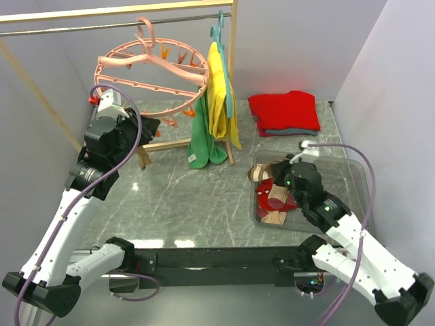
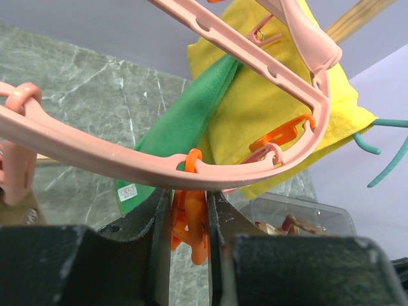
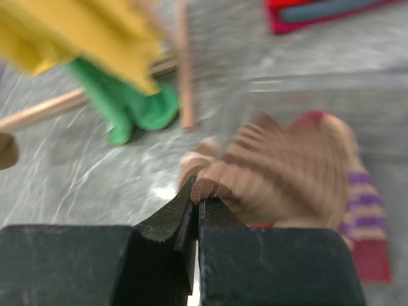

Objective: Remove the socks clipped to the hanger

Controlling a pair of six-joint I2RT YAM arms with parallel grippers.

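Observation:
The salmon-pink ring hanger (image 1: 119,85) hangs from the rail at the back left. My left gripper (image 1: 144,126) is up under its near rim (image 2: 95,159), shut on an orange clip (image 2: 189,223) dangling there. No sock shows in that clip. My right gripper (image 1: 274,178) is over the clear bin (image 1: 353,170), shut on the edge of a brown-and-tan striped sock (image 3: 280,172). More socks (image 1: 275,198), red and striped, lie in the bin. A small red bit (image 1: 92,100) shows at the hanger's left, too little to identify.
A yellow cloth (image 1: 219,88) and a green cloth (image 1: 200,139) hang on a teal hanger (image 1: 219,27) from the wooden rack (image 1: 231,68). A folded red garment (image 1: 284,111) lies at the back right. Grey walls close both sides.

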